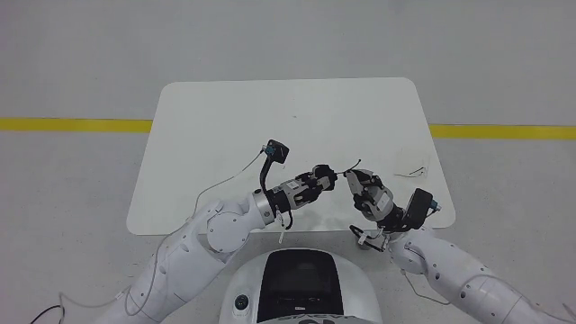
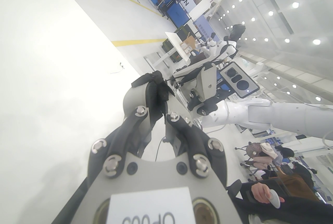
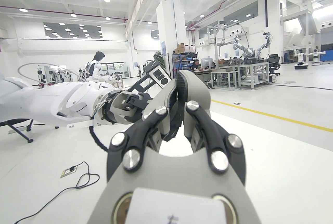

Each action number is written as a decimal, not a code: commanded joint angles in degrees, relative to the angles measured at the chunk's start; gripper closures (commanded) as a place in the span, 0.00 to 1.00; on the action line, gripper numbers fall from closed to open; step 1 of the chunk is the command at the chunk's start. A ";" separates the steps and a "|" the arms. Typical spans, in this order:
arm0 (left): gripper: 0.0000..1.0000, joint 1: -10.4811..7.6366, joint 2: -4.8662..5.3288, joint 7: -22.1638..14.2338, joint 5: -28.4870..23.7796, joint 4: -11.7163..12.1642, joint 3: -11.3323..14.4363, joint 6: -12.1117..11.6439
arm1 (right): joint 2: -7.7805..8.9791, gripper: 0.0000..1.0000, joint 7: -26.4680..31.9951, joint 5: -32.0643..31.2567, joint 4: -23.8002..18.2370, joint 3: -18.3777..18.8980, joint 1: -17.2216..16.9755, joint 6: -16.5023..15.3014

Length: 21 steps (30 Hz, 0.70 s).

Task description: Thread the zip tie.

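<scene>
Left gripper and right gripper faced each other above the table; we found both finger pairs clamped on the thin black zip tie spanning them.

There is one white worktop. There are two grippers, the left gripper and the right gripper. Each has two fingers, which makes four fingers in all. One black zip tie can be counted, up at the grippers. A few thin strands, some dark, lie on the worktop apart from them. They may be more zip ties, but they are too fine to tell.
</scene>
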 commanded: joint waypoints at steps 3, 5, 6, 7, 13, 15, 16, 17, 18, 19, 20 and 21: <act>1.00 0.00 0.00 0.00 0.00 0.00 0.00 0.00 | -0.12 1.00 0.19 -0.40 0.12 0.27 -0.19 0.00; 1.00 0.00 0.00 0.00 0.00 0.00 0.00 0.00 | -0.19 1.00 0.26 -0.49 0.15 0.35 -0.27 0.00; 1.00 0.00 0.00 0.00 0.00 0.00 0.00 0.00 | -0.23 1.00 0.31 -0.52 0.16 0.38 -0.31 0.00; 1.00 0.00 0.00 0.00 0.00 0.00 0.00 0.00 | -0.27 1.00 0.37 -0.56 0.18 0.42 -0.34 0.00; 1.00 0.00 0.00 0.00 0.00 0.00 0.00 0.00 | -0.43 1.00 0.55 -0.82 0.07 0.52 -0.43 0.00; 1.00 0.00 0.00 0.00 0.00 0.00 0.00 0.00 | -0.46 1.00 0.58 -0.95 0.00 0.45 -0.43 0.00; 1.00 0.00 0.00 0.00 0.00 0.00 0.00 0.00 | -0.48 1.00 0.56 -1.06 -0.09 0.37 -0.46 0.00; 1.00 0.00 0.00 0.00 0.00 0.00 0.00 0.00 | -0.48 1.00 0.48 -1.15 -0.14 0.30 -0.48 0.00; 1.00 0.00 0.00 0.00 0.00 0.00 0.00 0.00 | -0.48 1.00 0.40 -1.17 -0.16 0.26 -0.49 0.00; 1.00 0.00 0.00 0.00 0.00 0.00 0.00 0.00 | -0.48 1.00 0.35 -1.19 -0.15 0.22 -0.47 0.00; 1.00 0.00 0.00 0.00 0.00 0.00 0.00 0.00 | -0.47 1.00 0.34 -1.20 -0.14 0.19 -0.44 0.00; 1.00 0.00 0.00 0.00 0.00 0.00 0.00 0.00 | -0.46 1.00 0.35 -1.21 -0.13 0.13 -0.42 0.00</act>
